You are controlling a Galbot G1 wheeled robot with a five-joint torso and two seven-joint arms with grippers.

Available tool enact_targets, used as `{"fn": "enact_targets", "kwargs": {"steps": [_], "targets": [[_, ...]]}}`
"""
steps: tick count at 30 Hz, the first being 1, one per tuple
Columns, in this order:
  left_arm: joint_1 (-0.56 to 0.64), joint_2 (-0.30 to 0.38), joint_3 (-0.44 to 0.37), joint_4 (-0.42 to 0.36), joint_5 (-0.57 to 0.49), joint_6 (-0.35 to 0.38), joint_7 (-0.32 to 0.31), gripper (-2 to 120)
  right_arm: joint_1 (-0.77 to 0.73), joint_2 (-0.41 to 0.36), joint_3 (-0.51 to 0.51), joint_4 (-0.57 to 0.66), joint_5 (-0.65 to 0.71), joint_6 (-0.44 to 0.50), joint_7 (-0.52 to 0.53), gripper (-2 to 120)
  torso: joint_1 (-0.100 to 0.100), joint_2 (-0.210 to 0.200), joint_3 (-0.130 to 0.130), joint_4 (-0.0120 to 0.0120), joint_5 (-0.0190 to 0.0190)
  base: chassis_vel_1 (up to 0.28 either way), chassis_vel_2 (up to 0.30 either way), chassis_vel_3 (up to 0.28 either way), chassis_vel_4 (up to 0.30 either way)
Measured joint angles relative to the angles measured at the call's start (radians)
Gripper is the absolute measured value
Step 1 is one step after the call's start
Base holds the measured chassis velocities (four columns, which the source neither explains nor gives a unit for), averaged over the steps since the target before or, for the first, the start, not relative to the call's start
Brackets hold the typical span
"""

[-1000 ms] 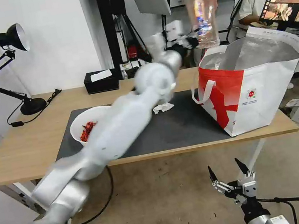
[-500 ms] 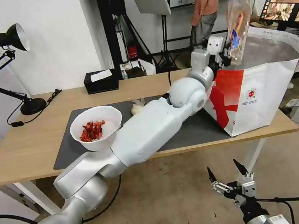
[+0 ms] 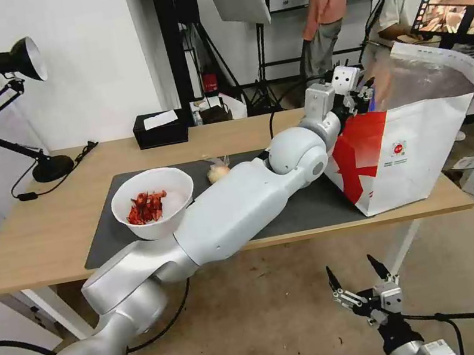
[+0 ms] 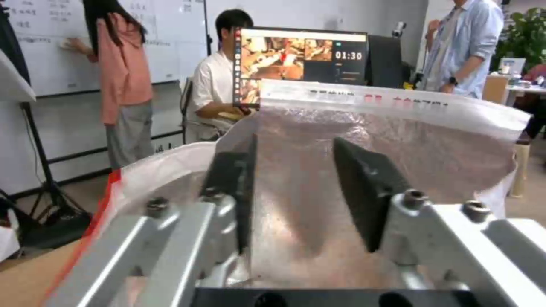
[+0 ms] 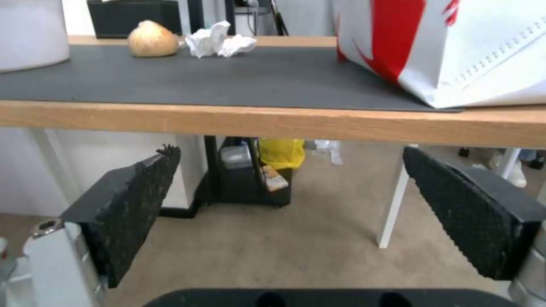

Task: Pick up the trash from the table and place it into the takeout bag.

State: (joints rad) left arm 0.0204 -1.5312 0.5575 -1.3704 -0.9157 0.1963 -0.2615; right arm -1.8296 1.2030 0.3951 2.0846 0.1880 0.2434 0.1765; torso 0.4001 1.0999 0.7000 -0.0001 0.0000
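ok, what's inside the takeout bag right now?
The takeout bag stands open; the left wrist view shows its silver foil lining behind the open, empty left gripper at its mouth. Its bottom and any contents are hidden by the gripper and the bag's walls.

I see: takeout bag [image 3: 419,141] crinkled silver foil inside, smooth outside | table [image 3: 46,233] light matt wood | mat [image 5: 227,81] dark matt | tissue [image 5: 219,40] crumpled paper
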Motion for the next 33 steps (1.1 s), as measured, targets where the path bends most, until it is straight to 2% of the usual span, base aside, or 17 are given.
{"fn": "enact_targets", "kwargs": {"steps": [2,4,5,8,10,12,14,17,18,21,22,24,25,26,29,30,33], "targets": [[0.004,0.007,-0.005,-0.014,-0.007,0.000,0.000,52,0.000,0.000,0.000,0.000,0.000,0.000,0.000,100,0.000,0.000,0.000,-0.0001,0.0000,0.000,0.000,0.000,0.000],[0.009,0.035,-0.014,-0.054,-0.024,0.001,-0.004,62,0.000,-0.001,-0.002,0.002,-0.002,0.000,0.000,100,0.000,0.000,0.000,-0.0002,0.0000,0.000,0.000,0.000,0.000],[0.009,0.035,-0.014,-0.054,-0.024,0.001,-0.004,62,0.000,-0.001,-0.002,0.002,-0.002,0.000,0.000,100,0.000,0.000,0.000,-0.0002,0.0000,0.000,0.000,0.000,0.000],[0.020,0.113,-0.034,-0.143,-0.045,0.011,-0.018,77,0.001,-0.004,-0.003,0.014,-0.017,-0.001,0.000,100,0.000,0.000,0.000,0.0000,-0.0002,0.000,0.000,0.000,0.000],[0.024,0.130,-0.041,-0.161,-0.047,0.012,-0.023,80,0.000,-0.005,-0.003,0.016,-0.019,-0.001,0.000,100,0.000,0.000,0.000,0.0001,-0.0003,0.000,0.000,0.000,0.000],[0.044,0.200,-0.069,-0.235,-0.062,0.012,-0.040,91,0.000,-0.009,-0.003,0.021,-0.021,-0.001,0.000,100,0.000,0.000,0.000,0.0001,-0.0003,0.000,0.000,0.000,0.000],[0.052,0.228,-0.075,-0.261,-0.069,0.008,-0.049,97,0.000,-0.010,-0.003,0.024,-0.021,-0.001,-0.001,100,0.000,0.000,0.000,0.0002,-0.0004,0.000,0.000,0.000,0.000],[0.098,0.332,-0.076,-0.330,-0.053,-0.037,-0.069,99,0.005,-0.013,-0.010,0.031,-0.021,-0.001,0.000,100,0.000,0.000,0.000,0.0000,-0.0004,0.000,0.000,0.000,0.000],[0.098,0.332,-0.076,-0.330,-0.053,-0.037,-0.069,99,0.005,-0.013,-0.010,0.031,-0.021,-0.001,0.000,100,0.000,0.000,0.000,0.0000,-0.0004,0.000,0.000,0.000,0.000],[0.191,0.439,-0.109,-0.394,0.027,-0.088,-0.075,100,0.020,-0.017,-0.018,0.033,-0.021,0.010,-0.001,100,0.000,0.000,0.000,-0.0001,-0.0006,0.000,0.000,0.000,0.000],[0.191,0.439,-0.109,-0.394,0.027,-0.088,-0.075,100,0.020,-0.017,-0.018,0.033,-0.021,0.010,-0.001,100,0.000,0.000,0.000,-0.0001,-0.0006,0.000,0.000,0.000,0.000],[0.288,0.523,-0.179,-0.448,0.069,-0.132,-0.074,100,0.032,-0.022,-0.024,0.032,-0.024,0.026,-0.001,100,0.000,0.000,0.000,0.0000,-0.0007,0.000,0.000,0.000,0.000],[0.288,0.523,-0.179,-0.448,0.069,-0.132,-0.074,100,0.032,-0.022,-0.024,0.032,-0.024,0.026,-0.001,100,0.000,0.000,0.000,0.0000,-0.0007,0.000,0.000,0.000,0.000],[0.328,0.554,-0.210,-0.466,0.080,-0.147,-0.071,100,0.035,-0.025,-0.026,0.032,-0.025,0.030,0.000,100,0.000,0.000,0.000,-0.0001,-0.0006,0.000,0.000,0.000,0.000],[0.548,0.671,-0.375,-0.551,0.140,-0.180,-0.033,100,0.049,-0.037,-0.036,0.033,-0.029,0.036,-0.001,100,0.000,0.000,0.000,0.0006,-0.0009,0.000,0.000,0.000,0.000],[0.548,0.671,-0.375,-0.551,0.140,-0.180,-0.033,100,0.049,-0.037,-0.036,0.033,-0.029,0.036,-0.001,100,0.000,0.000,0.000,0.0006,-0.0009,0.000,0.000,0.000,0.000],[0.791,0.727,-0.562,-0.607,0.231,-0.218,0.004,100,0.057,-0.046,-0.047,0.031,-0.029,0.036,0.000,100,0.000,0.000,0.000,0.0004,-0.0004,0.000,0.000,0.000,0.000]]}}
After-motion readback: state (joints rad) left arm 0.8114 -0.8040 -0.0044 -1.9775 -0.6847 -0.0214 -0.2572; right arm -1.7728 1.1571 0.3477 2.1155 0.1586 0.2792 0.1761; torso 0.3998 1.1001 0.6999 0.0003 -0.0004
